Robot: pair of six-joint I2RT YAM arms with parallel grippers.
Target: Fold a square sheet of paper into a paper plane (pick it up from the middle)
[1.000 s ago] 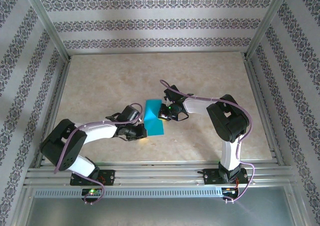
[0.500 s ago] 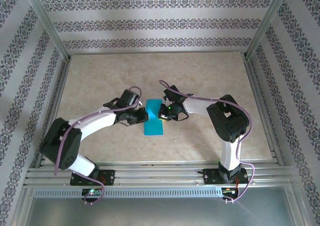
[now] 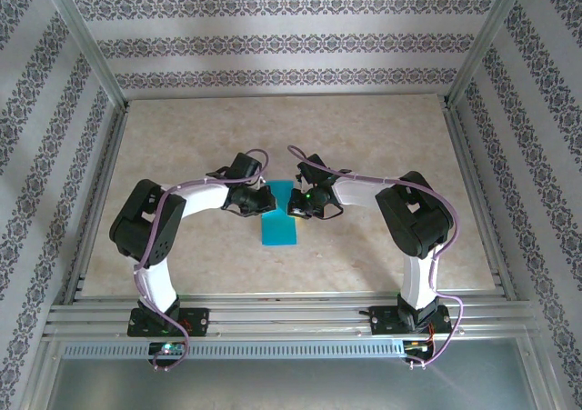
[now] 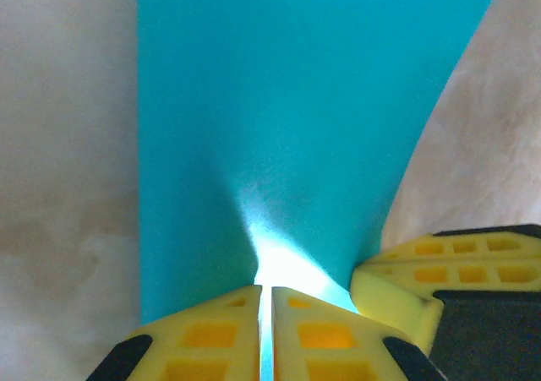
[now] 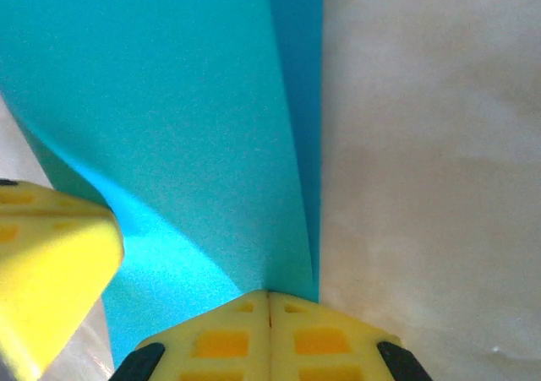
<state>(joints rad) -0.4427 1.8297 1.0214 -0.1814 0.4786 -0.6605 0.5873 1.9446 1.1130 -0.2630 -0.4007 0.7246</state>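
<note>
The square sheet of paper (image 3: 278, 225) lies as a narrow teal strip, folded double, on the middle of the table. My left gripper (image 3: 265, 199) is at its far left edge, slightly open over the paper (image 4: 279, 102); a thin teal sliver shows between the yellow fingertips (image 4: 264, 286). My right gripper (image 3: 293, 203) is at the far right edge. Its jaws (image 5: 269, 293) are shut tight, the tips on the paper (image 5: 169, 102) beside the doubled edge. Each wrist view also catches the other gripper's yellow finger (image 4: 423, 271) (image 5: 51, 263) close by.
The beige marbled tabletop (image 3: 382, 146) is bounded by aluminium rails (image 3: 273, 315) at the near edge and patterned walls on the other sides. Both arms arch inward and meet over the paper.
My left arm has swung from the near left toward the far side, carrying its gripper up along the paper's left edge. The paper now lies about as wide as before. The right arm has stayed put.
</note>
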